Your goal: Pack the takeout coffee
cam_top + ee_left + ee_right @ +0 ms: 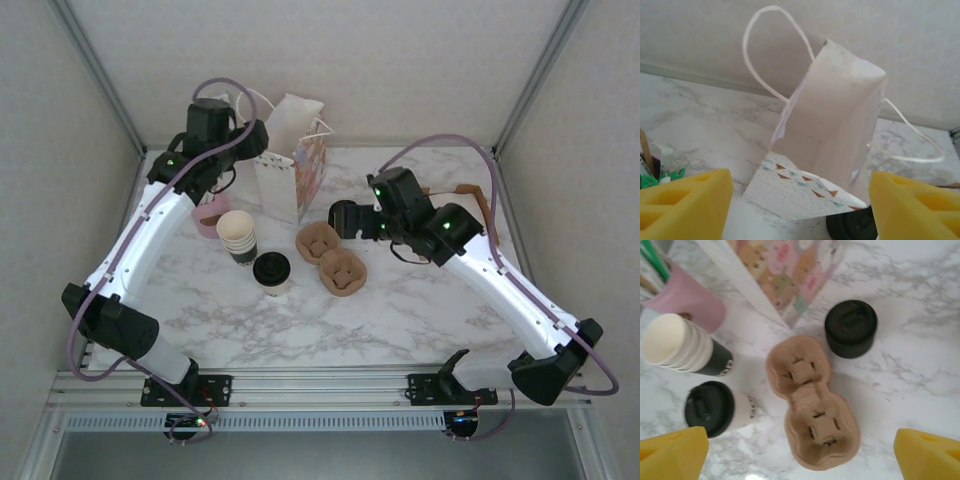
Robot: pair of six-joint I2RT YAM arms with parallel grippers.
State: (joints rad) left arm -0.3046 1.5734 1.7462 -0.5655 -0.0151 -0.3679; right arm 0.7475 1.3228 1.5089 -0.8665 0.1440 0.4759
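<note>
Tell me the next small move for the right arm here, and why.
I would likely move the right gripper toward the paper bag's right side, by its handle. The gripper is open and hovers above the cardboard cup carrier, while the lidded cup stands upright and ungripped off to one side, beside the stack of cups. The paper bag stands open.

Takeout coffee (pixel 271 272) — upright, black-lidded, beside stacked cups (pixel 237 236).
</note>
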